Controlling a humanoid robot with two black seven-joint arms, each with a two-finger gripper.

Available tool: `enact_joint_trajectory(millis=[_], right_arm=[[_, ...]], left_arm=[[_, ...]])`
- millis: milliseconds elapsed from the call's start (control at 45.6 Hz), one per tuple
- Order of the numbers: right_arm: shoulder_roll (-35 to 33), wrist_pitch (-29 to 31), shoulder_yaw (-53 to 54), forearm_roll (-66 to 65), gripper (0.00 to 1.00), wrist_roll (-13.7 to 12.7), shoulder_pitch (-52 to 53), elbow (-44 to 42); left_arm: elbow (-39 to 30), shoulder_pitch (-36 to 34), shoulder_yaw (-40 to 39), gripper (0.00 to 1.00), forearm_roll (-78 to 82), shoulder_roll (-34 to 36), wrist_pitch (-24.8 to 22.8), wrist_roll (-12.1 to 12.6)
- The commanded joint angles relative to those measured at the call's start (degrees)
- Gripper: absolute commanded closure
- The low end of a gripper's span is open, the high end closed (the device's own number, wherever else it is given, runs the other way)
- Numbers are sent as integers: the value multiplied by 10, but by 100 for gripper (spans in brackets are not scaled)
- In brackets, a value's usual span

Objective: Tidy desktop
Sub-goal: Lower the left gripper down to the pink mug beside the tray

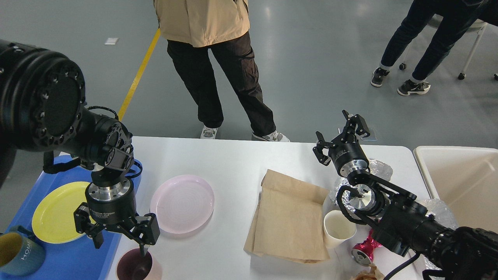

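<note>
The white desktop (pixel 225 163) fills the lower half of the head view. My left gripper (pixel 120 245) points down at the front left, open, with its right fingertip (pixel 144 245) at the rim of a dark pink cup (pixel 138 267). A pink plate (pixel 182 203) lies just right of it. My right gripper (pixel 334 128) is open and empty, raised above the table's far right part. Below that arm lie a brown paper bag (pixel 290 217), a white cup (pixel 338 229), a crushed magenta can (pixel 363 252) and crumpled foil (pixel 381 168).
A blue tray (pixel 78 260) at the left edge holds a yellow plate (pixel 58 212) and a blue mug (pixel 17 254). A cream bin (pixel 463 182) stands at the right end. A person (pixel 218 70) stands close behind the table; another stands at the far right.
</note>
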Motion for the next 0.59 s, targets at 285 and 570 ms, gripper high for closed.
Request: enact_joint_trajectory(millis=[285,570], right_arm=[[0,0,0,0,0,0,0,0],[0,0,0,0,0,0,0,0]], left_arm=[[-52,26,13,1,-123,-5,202,68],[-56,30,17,1,-122,-5,109,65]])
